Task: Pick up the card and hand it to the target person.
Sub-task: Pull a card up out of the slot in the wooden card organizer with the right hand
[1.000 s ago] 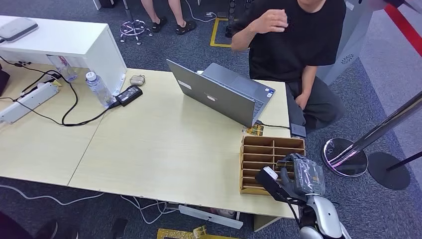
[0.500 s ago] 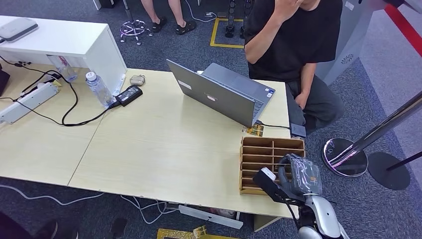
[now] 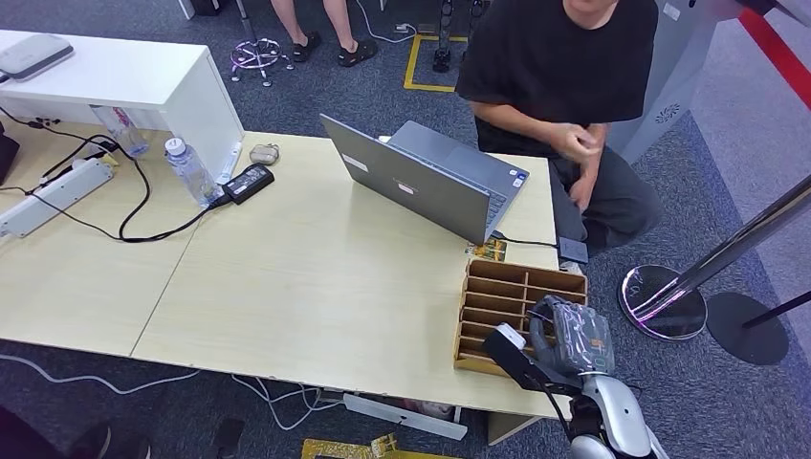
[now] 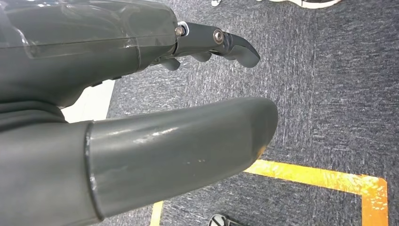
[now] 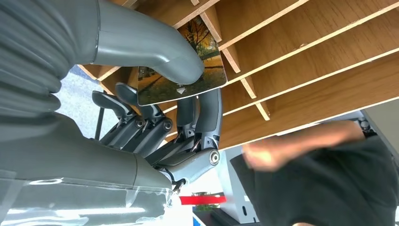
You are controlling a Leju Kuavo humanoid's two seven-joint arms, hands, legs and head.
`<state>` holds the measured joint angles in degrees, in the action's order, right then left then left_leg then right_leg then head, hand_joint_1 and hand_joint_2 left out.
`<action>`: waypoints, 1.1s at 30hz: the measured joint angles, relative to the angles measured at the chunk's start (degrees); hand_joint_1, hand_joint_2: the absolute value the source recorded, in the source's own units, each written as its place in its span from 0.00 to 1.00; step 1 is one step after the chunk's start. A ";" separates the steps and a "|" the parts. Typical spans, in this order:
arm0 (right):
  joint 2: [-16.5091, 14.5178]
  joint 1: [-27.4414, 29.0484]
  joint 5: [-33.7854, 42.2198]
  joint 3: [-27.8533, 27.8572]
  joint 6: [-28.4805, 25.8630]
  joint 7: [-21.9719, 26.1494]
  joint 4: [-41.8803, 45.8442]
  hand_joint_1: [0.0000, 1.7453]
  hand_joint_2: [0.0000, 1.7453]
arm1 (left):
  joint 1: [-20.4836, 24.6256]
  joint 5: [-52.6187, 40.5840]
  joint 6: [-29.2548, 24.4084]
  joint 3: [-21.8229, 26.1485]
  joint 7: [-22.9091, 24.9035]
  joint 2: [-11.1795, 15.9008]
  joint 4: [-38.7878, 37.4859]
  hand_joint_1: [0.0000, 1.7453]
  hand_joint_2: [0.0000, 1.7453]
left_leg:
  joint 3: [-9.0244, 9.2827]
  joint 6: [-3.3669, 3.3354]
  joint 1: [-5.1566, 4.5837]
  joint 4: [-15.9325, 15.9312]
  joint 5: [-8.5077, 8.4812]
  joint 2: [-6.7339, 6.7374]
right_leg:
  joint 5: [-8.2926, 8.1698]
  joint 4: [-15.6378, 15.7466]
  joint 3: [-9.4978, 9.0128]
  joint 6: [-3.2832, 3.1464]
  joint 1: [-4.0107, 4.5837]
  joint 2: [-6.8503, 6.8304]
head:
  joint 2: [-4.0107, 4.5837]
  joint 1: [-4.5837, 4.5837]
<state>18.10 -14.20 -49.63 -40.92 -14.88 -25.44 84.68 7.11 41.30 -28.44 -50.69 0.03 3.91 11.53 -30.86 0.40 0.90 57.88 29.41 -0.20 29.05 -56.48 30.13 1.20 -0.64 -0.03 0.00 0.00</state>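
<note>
Right wrist view: right hand (image 5: 141, 108) pinching card (image 5: 183, 70) at rack (image 5: 306, 56).

Table (image 3: 316, 287): pale wood-look laminate, smooth, matt. Card rack (image 3: 519, 287): bare brown wood slats, unfinished, grain visible in right wrist view. Card (image 5: 181, 77): glossy printed surface, autumn-tree photo. Right hand (image 3: 564, 337): grey ribbed rubbery cover, smooth satin-grey plastic thumb, darker fingers (image 5: 207, 117) with metal pins, clear shiny film over the back. Left hand (image 4: 141, 117): same smooth grey plastic, slight sheen. Laptop (image 3: 430, 177): matt grey metal. Floor (image 4: 329, 94): rough blue-grey carpet with yellow tape. Stanchion (image 3: 689, 277): polished chrome. Person's shirt (image 3: 564, 67): black matt cloth.
</note>
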 joint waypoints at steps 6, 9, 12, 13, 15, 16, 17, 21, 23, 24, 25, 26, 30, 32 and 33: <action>1.37 0.52 0.74 1.60 0.12 -0.26 4.22 1.00 1.00 | 0.02 0.22 -0.02 0.04 -0.21 0.01 -0.08 0.00 0.00 | -0.04 -0.01 -0.02 0.03 0.00 -0.03 | 0.02 -0.04 0.04 0.00 -0.02 -0.03 | 0.00 0.00; 1.97 0.49 4.37 2.66 -0.26 1.32 6.83 1.00 1.00 | 0.02 0.33 -0.10 0.03 -0.39 0.13 -0.09 0.00 0.00 | -0.06 -0.02 -0.03 0.06 0.01 -0.04 | 0.03 -0.06 0.06 0.01 -0.03 -0.04 | 0.00 0.00; 2.90 0.10 6.25 3.42 -0.45 2.21 9.26 1.00 1.00 | 0.01 0.41 0.07 0.02 -0.50 0.20 -0.08 0.00 0.00 | -0.07 -0.02 -0.03 0.07 0.01 -0.02 | 0.03 -0.08 0.08 0.01 -0.03 -0.02 | 0.00 0.00; 3.22 -0.04 6.42 3.62 -0.41 2.28 9.92 1.00 1.00 | 0.01 0.42 0.14 0.00 -0.51 0.19 -0.08 0.00 0.00 | -0.08 -0.02 -0.04 0.07 0.01 -0.02 | 0.03 -0.09 0.09 0.01 -0.04 -0.02 | 0.00 0.00; 3.84 -0.49 6.55 4.15 -0.40 2.40 11.31 1.00 1.00 | 0.01 0.45 0.21 -0.02 -0.55 0.13 -0.08 0.00 0.00 | -0.09 -0.02 -0.04 0.08 0.01 -0.03 | 0.03 -0.10 0.10 0.01 -0.04 -0.03 | 0.00 0.00; 4.11 -0.78 6.50 4.44 -0.43 2.44 11.90 1.00 1.00 | 0.01 0.47 0.23 -0.03 -0.58 0.11 -0.06 0.00 0.00 | -0.10 -0.01 -0.04 0.09 0.01 -0.03 | 0.04 -0.11 0.11 0.02 -0.04 -0.03 | 0.00 0.00; 4.31 -1.07 6.56 4.81 -0.59 2.52 12.57 1.00 1.00 | 0.00 0.46 0.26 -0.05 -0.63 0.06 -0.05 0.00 0.00 | -0.11 -0.02 -0.04 0.10 0.01 -0.03 | 0.03 -0.11 0.12 0.01 -0.04 -0.03 | 0.00 0.00; 4.73 -2.18 7.69 6.28 -1.28 3.10 14.35 1.00 1.00 | 0.02 0.31 0.16 -0.25 -0.90 -0.13 -0.09 0.00 0.00 | -0.11 -0.02 -0.05 0.10 0.01 0.00 | 0.03 -0.12 0.13 0.02 -0.05 -0.01 | 0.00 0.00; 4.90 -2.80 8.11 7.19 -1.79 3.28 14.62 0.99 1.00 | 0.05 0.19 0.03 -0.40 -0.99 -0.20 -0.09 0.00 0.00 | -0.11 -0.02 -0.04 0.10 0.01 -0.01 | 0.02 -0.11 0.13 0.02 -0.04 -0.01 | 0.00 0.00; 4.94 -3.05 8.19 7.60 -2.09 3.34 14.49 0.98 1.00 | 0.06 0.13 0.06 -0.50 -1.02 -0.23 -0.08 0.00 0.00 | -0.11 -0.03 -0.05 0.10 0.01 -0.01 | 0.02 -0.11 0.12 0.02 -0.05 -0.01 | 0.00 0.00; 5.02 -3.35 8.26 8.03 -2.35 3.40 14.26 0.97 1.00 | 0.07 0.06 0.09 -0.59 -1.02 -0.26 -0.08 0.00 0.00 | -0.10 -0.02 -0.05 0.09 0.01 -0.02 | 0.02 -0.10 0.12 0.02 -0.05 -0.02 | 0.00 0.00; 5.01 -3.68 7.98 8.35 -2.68 3.43 13.78 0.96 1.00 | 0.08 -0.03 0.15 -0.73 -1.02 -0.28 -0.07 0.00 0.00 | -0.08 -0.03 -0.05 0.08 0.00 -0.01 | 0.01 -0.09 0.09 0.01 -0.05 -0.02 | 0.00 0.00; 4.39 -5.54 8.53 8.87 -3.45 4.41 10.52 0.95 1.00 | 0.10 -0.45 0.45 -1.28 -1.01 -0.31 -0.04 0.00 0.00 | -0.04 -0.03 -0.04 0.05 -0.01 0.00 | 0.00 -0.06 0.06 0.01 -0.04 0.00 | 0.00 0.00; 3.66 -7.14 11.76 8.91 -3.57 6.20 7.55 0.93 1.00 | 0.13 -0.79 0.68 -1.71 -1.07 -0.26 -0.02 0.00 0.00 | -0.02 -0.02 -0.04 0.04 -0.01 0.03 | -0.01 -0.05 0.05 0.01 -0.04 0.03 | 0.00 0.00; 3.12 -8.34 14.66 8.91 -3.62 7.68 5.22 0.92 1.00 | 0.14 -1.03 0.82 -1.99 -1.10 -0.22 -0.01 0.00 0.00 | -0.01 -0.02 -0.04 0.03 -0.02 0.05 | -0.03 -0.03 0.04 0.01 -0.04 0.05 | 0.00 0.00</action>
<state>21.21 -22.53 -34.97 -32.01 -18.50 -17.76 89.90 7.25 40.26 -27.62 -52.68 -1.07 3.69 11.52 -30.87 0.37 0.87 57.91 29.39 -0.15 29.02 -56.52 30.18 1.21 -0.68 0.02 0.00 0.00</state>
